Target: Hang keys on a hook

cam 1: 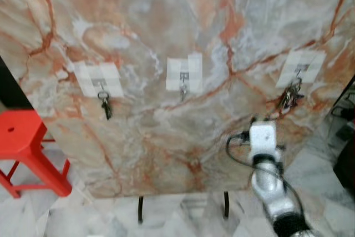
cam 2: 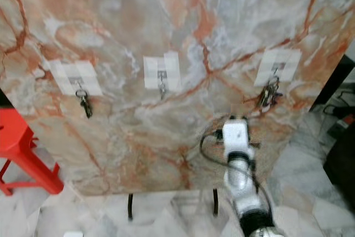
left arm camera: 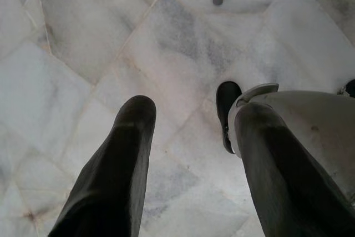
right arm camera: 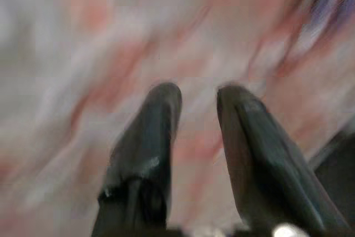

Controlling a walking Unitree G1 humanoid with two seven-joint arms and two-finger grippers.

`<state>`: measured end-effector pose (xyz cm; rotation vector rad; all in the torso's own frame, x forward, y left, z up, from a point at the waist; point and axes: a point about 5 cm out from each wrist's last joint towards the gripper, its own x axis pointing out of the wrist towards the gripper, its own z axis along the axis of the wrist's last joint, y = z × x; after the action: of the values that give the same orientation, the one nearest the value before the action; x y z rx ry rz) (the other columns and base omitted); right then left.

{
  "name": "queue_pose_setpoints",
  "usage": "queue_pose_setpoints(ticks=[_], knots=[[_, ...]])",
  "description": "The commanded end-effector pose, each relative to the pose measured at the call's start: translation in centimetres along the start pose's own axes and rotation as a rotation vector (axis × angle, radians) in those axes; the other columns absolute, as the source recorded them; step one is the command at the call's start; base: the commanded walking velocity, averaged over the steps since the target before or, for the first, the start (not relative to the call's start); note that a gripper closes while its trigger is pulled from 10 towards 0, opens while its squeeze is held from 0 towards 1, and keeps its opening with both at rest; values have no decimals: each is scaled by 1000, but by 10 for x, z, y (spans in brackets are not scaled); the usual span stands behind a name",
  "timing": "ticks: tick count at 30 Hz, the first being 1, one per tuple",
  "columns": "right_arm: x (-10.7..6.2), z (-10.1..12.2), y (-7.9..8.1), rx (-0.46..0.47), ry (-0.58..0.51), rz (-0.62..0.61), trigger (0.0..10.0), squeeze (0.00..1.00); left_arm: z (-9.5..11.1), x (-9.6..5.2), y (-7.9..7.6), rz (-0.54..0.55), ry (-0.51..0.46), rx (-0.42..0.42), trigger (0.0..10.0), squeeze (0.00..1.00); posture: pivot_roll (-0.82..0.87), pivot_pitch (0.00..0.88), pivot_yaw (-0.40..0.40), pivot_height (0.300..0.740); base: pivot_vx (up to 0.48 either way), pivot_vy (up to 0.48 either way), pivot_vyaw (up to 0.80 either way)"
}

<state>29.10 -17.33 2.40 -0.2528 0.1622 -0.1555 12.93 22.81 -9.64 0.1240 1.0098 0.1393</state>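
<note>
While your right gripper (right arm camera: 197, 95) faced the marble board (cam 1: 166, 37) with its fingers narrowly parted and empty, the keys (cam 1: 289, 97) hung on the right hook (cam 1: 298, 72). Your left gripper (left arm camera: 191, 117) hung wide and empty above the floor (left arm camera: 83, 43).

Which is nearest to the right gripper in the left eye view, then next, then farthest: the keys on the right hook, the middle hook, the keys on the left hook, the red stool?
Measured from the right gripper, below the board's right side:
1. Keys on the right hook, just above it.
2. Middle hook, board centre, with a small key on it.
3. Keys on the left hook, board's left side.
4. Red stool, on the floor, far left.
</note>
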Motion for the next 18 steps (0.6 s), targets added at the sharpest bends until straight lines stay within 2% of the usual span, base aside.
queue_pose_setpoints(ticks=[1, 2, 3, 5, 7, 9, 11, 13, 15, 16, 17, 18], knots=[[-6, -21, -5, 91, 130, 0, 10000, 0, -5, -1, 1, -8, 26, 15, 10000, 0, 22, 0, -15, 740, 0, 0, 0], [-17, -46, -8, 189, 290, -39, 10000, 0, -5, -1, 1, -9, 25, 15, 10000, 0, 12, 0, -18, 740, 0, 0, 0], [-24, -60, -10, 214, 380, -48, 10000, 0, -5, -1, 1, -9, 24, 15, 10000, 0, 8, 0, -20, 740, 0, 0, 0], [-38, -80, -12, 251, 513, -57, 10000, 0, -5, -1, 0, -10, 23, 14, 10000, 0, 12, 0, -22, 740, 0, 0, 0], [-56, -101, -11, 233, 670, -38, 10000, 0, -4, -1, 0, -10, 21, 12, 10000, 0, 11, 0, -23, 740, 0, 0, 0], [-67, -111, -6, 349, 747, -61, 10000, 0, -3, 0, 0, -14, 19, 21, 10000, 0, 0, 0, -17, 740, 0, 0, 0], [-75, -117, -2, 330, 780, -22, 10000, 0, -2, 0, 1, -14, 16, 23, 10000, 0, -23, 0, -9, 740, 0, 0, 0], [-89, -126, 6, 263, 826, 65, 10000, 0, -1, 0, 3, -14, 15, 35, 10000, 0, -16, 0, -17, 740, 0, 0, 0], [-100, -134, 7, 232, 875, 89, 10000, 0, -1, 0, 3, -15, 16, 45, 10000, 0, -9, 0, -22, 740, 0, 0, 0], [-111, -142, 4, 244, 929, 58, 10000, 0, -1, 0, 3, -14, 11, 39, 10000, 0, 2, 0, -23, 740, 0, 0, 0], [-111, -142, 4, 244, 929, 58, 10000, 0, -1, 0, 3, -14, 11, 39, 10000, 0, 2, 0, -23, 740, 0, 0, 0], [-115, -144, 2, 296, 947, 6, 10000, 0, 0, 0, 3, -13, 8, 37, 10000, 0, 4, 0, -18, 740, 0, 0, 0]])
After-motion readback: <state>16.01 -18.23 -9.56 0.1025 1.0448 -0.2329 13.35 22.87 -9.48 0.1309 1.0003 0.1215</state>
